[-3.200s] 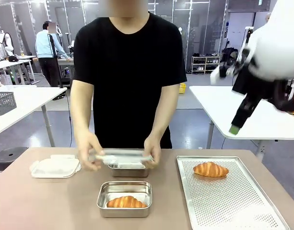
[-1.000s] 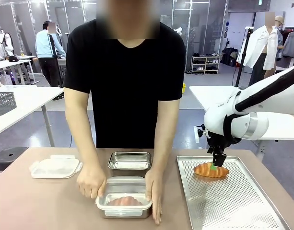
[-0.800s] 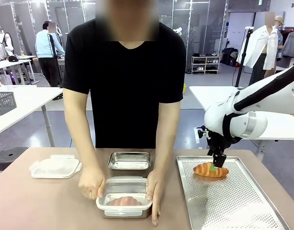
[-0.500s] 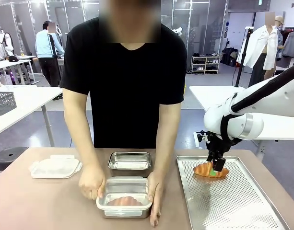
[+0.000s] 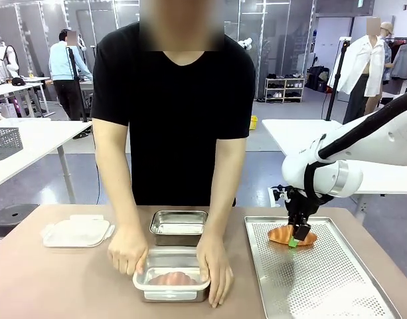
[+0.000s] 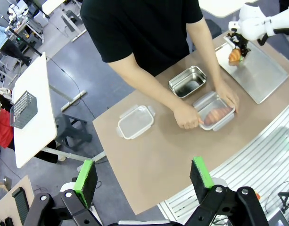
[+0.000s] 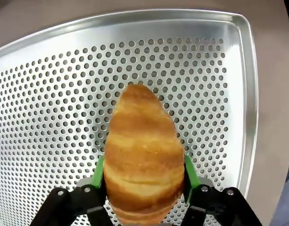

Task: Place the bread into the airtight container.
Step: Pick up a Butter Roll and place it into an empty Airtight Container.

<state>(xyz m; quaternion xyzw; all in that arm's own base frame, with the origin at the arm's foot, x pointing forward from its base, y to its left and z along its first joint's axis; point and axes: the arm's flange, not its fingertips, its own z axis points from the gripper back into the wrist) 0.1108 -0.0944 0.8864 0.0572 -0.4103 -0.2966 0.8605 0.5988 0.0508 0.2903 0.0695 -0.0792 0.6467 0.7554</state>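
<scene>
Gripped the bread (image 5: 277, 234) (image 7: 143, 136) with the right claw (image 5: 294, 240) (image 7: 143, 176), one green pad on each side of it, tight against the crust. Found that bread on the far left part of the holed metal tray (image 5: 323, 279), on the right side of the desk (image 5: 50, 286). Could not tell whether lifted a little or touching the tray. Came down at it from the right on a white arm, black fingers pointing at the tray.

Held the left claw (image 6: 143, 173) high above the desk, wide apart, with nothing between its green pads. Looked down from up there on the whole desk.

Saw an empty steel box (image 5: 179, 226) in the middle of the desk, no lid on it, left of the tray and apart from it. Saw a lidded box (image 5: 171, 294) just on the near side of it, with a second bread (image 5: 170, 278) inside under a clear lid. Pressed on that lid with both of the person's hands: one hand (image 5: 127, 249) at the left end, the other hand (image 5: 215, 266) at the right end. Stood at the far side of the desk in a black shirt, arms reaching down to the box. Saw a spare lid (image 5: 77, 232) lying flat on the far left part of the desk, apart from both boxes.
</scene>
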